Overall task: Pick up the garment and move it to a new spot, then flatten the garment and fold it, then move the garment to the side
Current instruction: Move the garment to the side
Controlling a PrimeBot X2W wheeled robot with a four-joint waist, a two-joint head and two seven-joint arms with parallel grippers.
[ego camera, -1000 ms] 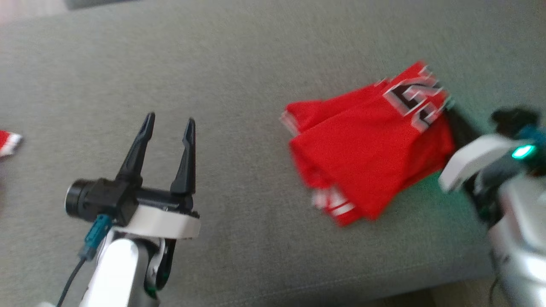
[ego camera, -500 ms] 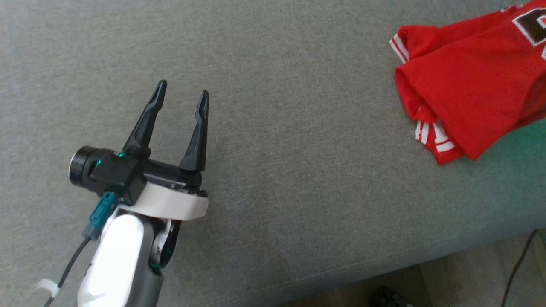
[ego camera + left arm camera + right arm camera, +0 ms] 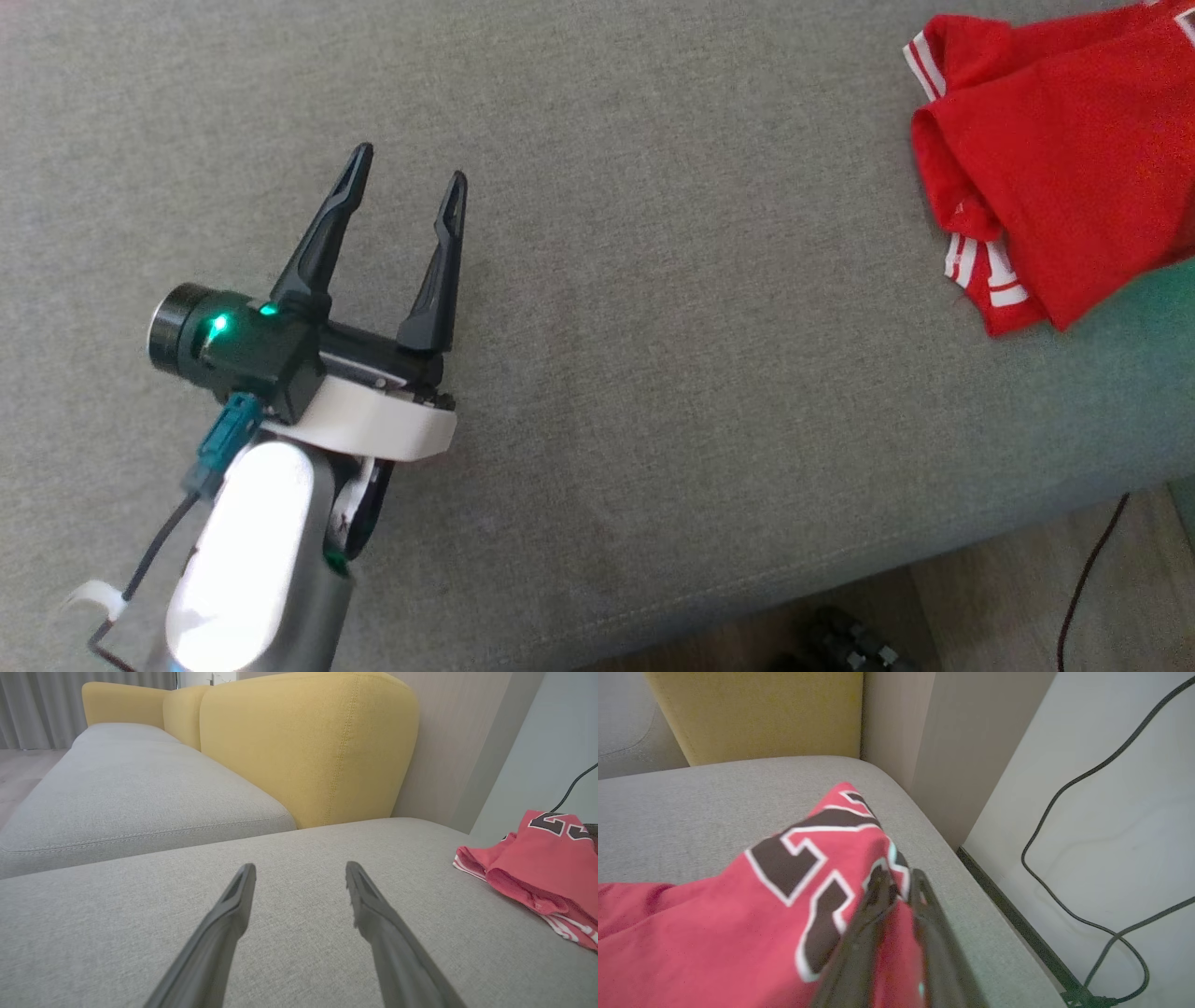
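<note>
Right gripper (image 3: 899, 879): fingers nearly together, pinching the numbered edge of the red garment (image 3: 714, 914). Garment lies loosely folded at right end of grey cushion (image 3: 653, 373), well apart from yellow backrest (image 3: 303, 742). Left gripper (image 3: 411, 163): fingers spread wide, empty, over bare cushion, well apart from garment.

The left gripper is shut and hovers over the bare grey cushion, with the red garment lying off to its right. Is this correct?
No. In the head view the left gripper is open, its two fingers spread apart. It does hover over the bare grey cushion, with the red garment off to its right.
</note>
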